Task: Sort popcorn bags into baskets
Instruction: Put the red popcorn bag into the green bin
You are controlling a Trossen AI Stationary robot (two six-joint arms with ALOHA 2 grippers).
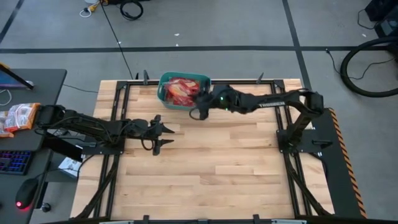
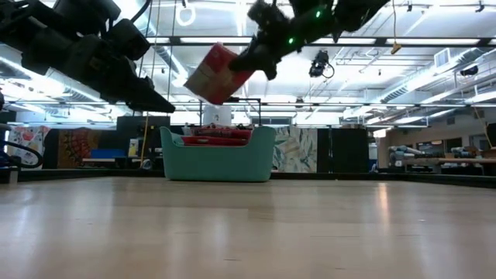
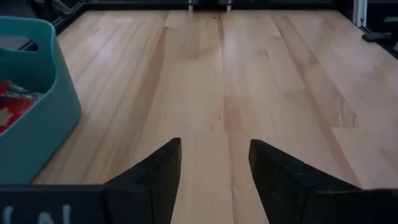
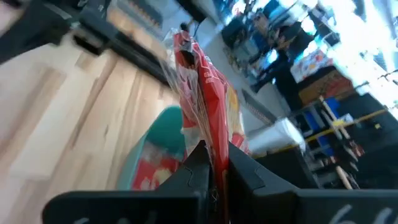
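On a pale plank table point(image 1: 211, 168) in a bright workshop, a glossy flat red packet point(image 2: 215, 74) hangs clamped in the right gripper point(image 2: 252, 62) above the smooth, round-cornered teal tub point(image 2: 218, 159) at twelve o'clock, while the left gripper point(image 1: 168, 134) waits spread near centre.

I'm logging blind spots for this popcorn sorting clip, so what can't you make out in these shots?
- How many popcorn bags lie in the teal basket: its wall hides them in the low view, the right gripper overlaps it in the high view.
- The held popcorn bag: its print is blurred.
- The left gripper hides the table just beneath it.
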